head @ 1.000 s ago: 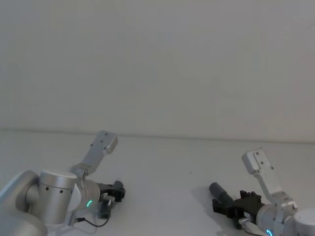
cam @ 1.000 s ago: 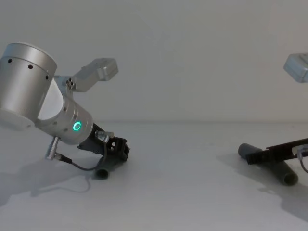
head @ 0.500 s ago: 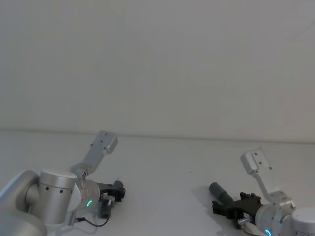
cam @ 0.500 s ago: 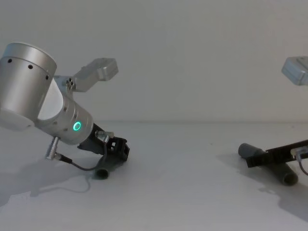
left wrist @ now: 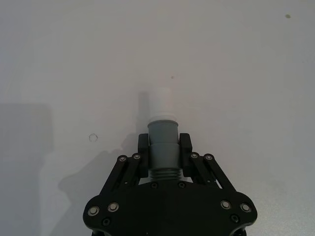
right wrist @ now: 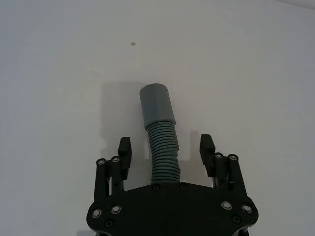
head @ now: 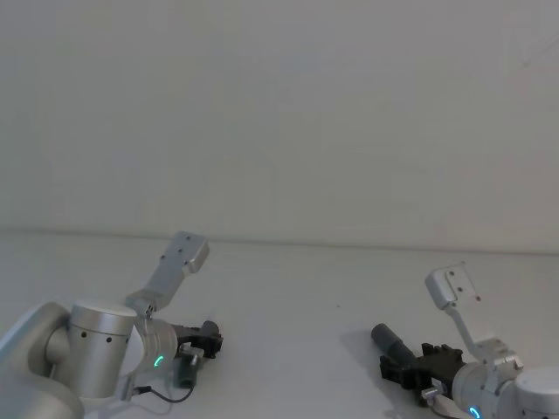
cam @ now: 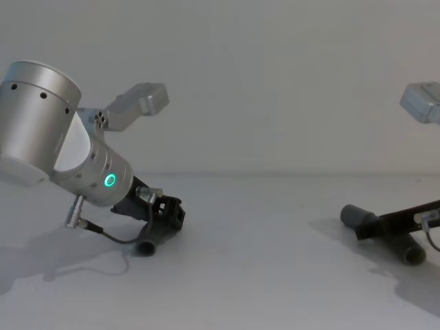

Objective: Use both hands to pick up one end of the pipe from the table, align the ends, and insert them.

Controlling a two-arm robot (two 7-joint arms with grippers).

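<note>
My left gripper [left wrist: 164, 142] is shut on the grey cuff of one pipe piece [left wrist: 162, 152], low over the table [left wrist: 246, 73]. The white tip [left wrist: 159, 103] sticks out past the fingers. In the head view the left gripper [head: 205, 339] sits at the near left. My right gripper [right wrist: 166, 144] is open and straddles the other ribbed pipe piece [right wrist: 164, 157], with a gap between each finger and the hose. That piece's wide grey cuff [right wrist: 156, 105] points forward and lies on the table. In the chest view the right gripper [cam: 385, 223] crosses this piece [cam: 359, 216] at the right edge.
The white table [cam: 261, 240] stretches bare between the two arms, with a plain white wall behind. A black cable [cam: 113, 237] loops from the left wrist down near the table. A small dark speck [right wrist: 133, 44] marks the surface ahead of the right gripper.
The right arm has shifted slightly, its wrist lower and a little nearer over the ribbed piece. The left arm and its held piece have not moved.
</note>
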